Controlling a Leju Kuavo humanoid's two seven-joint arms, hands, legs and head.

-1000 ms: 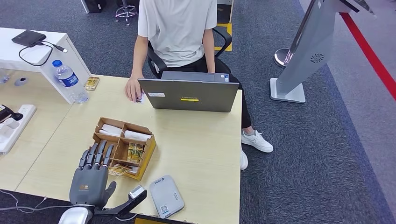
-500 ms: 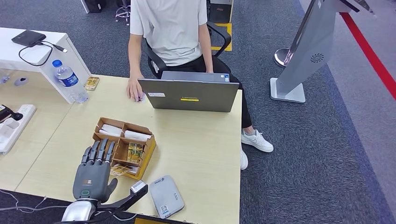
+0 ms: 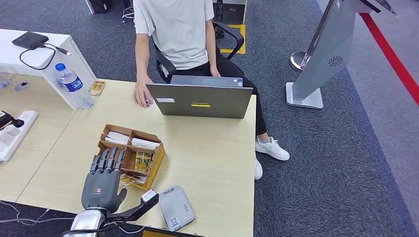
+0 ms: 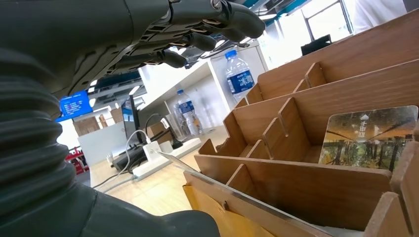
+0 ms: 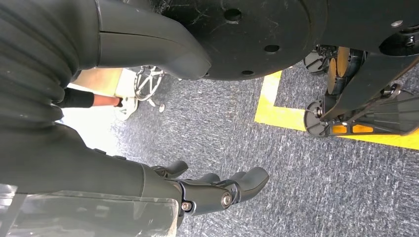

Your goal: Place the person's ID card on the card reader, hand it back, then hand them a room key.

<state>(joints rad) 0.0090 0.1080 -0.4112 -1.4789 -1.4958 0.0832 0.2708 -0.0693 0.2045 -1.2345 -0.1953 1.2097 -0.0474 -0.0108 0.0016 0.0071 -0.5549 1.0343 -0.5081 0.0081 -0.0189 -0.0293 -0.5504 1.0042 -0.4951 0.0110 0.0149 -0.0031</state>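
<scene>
wooden desk [image 3: 207, 148], key cards [image 3: 142, 161] in organizer [image 3: 155, 160], just beyond left hand [image 3: 101, 185] fingers [image 3: 112, 159]

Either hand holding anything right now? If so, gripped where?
Nothing held. The left hand hovers with fingers apart beside the brown wooden card organiser; the right hand hangs empty above the carpet.
</scene>
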